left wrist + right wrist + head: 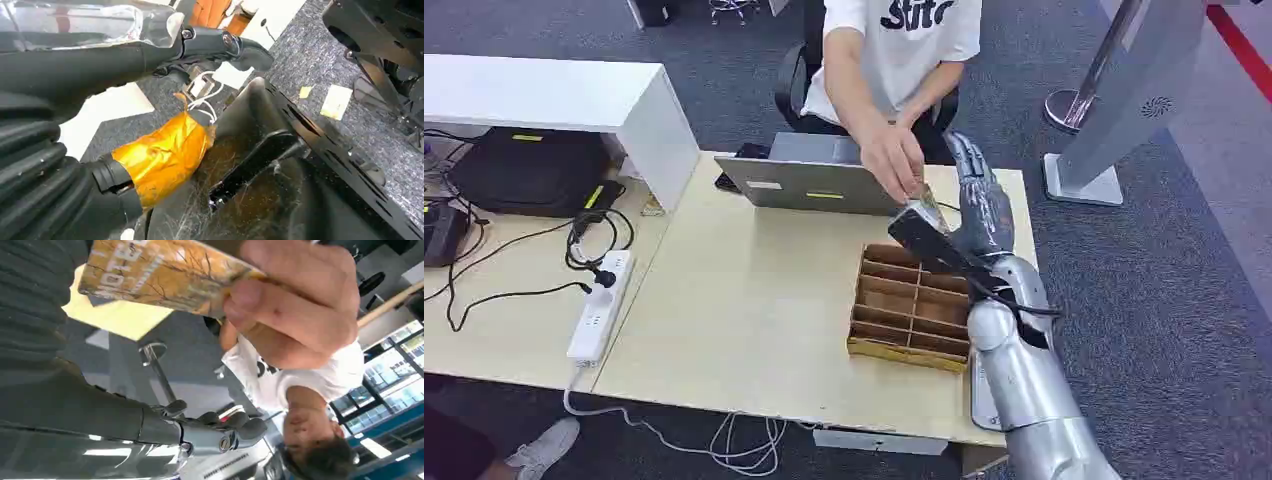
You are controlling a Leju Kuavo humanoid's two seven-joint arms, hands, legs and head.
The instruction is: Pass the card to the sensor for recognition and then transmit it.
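Head view, near to far. The silver right arm (pixel 1024 400) rises from the lower edge of the picture along the right side of the pale wooden table (pixel 754 330), passing beside the brown cardboard divider tray with open compartments (pixel 911 305). Beyond the tray, the robot's right hand (pixel 977 215) is raised with its dark grey fingers (pixel 969 165) stretched out and pointing away toward the seated person in a white printed T-shirt (pixel 904 40). The flat yellow-brown card printed with bare branches (pixel 165 270) lies at the thumb side of this hand, on the side toward the table's middle; the right wrist view shows it close in front of the grey ribbed cover, with the person's hand (pixel 295 305) pinching its far end between thumb and fingers. Whether the robot's thumb also presses on the card's near end cannot be told from these pictures. The card's long axis appears to run from the robot's palm outward to the person, so the handover would turn on a release along that line. A grey laptop (pixel 809 180) stands just beyond and to the left of the meeting hands. The left hand (pixel 165 155), with orange tape around part of it, hangs over dark grey carpet, well apart from the card; its fingers look loosely extended around nothing, and the right hand is plainly the nearer.
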